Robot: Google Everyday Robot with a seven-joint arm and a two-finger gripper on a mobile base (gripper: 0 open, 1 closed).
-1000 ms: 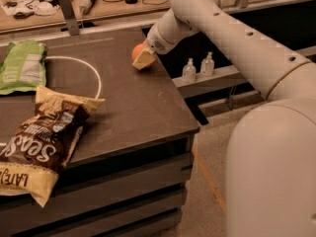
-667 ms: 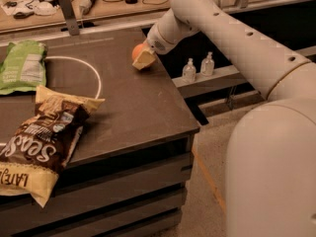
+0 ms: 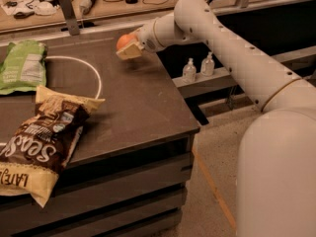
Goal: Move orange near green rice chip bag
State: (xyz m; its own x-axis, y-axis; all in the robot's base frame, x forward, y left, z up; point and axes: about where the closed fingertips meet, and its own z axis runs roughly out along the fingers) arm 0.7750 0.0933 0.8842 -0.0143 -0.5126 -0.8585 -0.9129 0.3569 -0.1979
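The orange is small, round and bright, held in my gripper above the far right part of the dark table. The tan fingers are closed around it, and it looks lifted slightly off the surface. The green rice chip bag lies flat at the table's far left, well to the left of the orange. My white arm reaches in from the right.
A large brown-and-yellow chip bag lies at the front left. A white ring-shaped line lies between the bags and the orange. Two small bottles stand on a shelf to the right. A cluttered bench runs along the back.
My gripper has moved left and slightly up with the orange in it, closer to the green bag. The bags have not moved.
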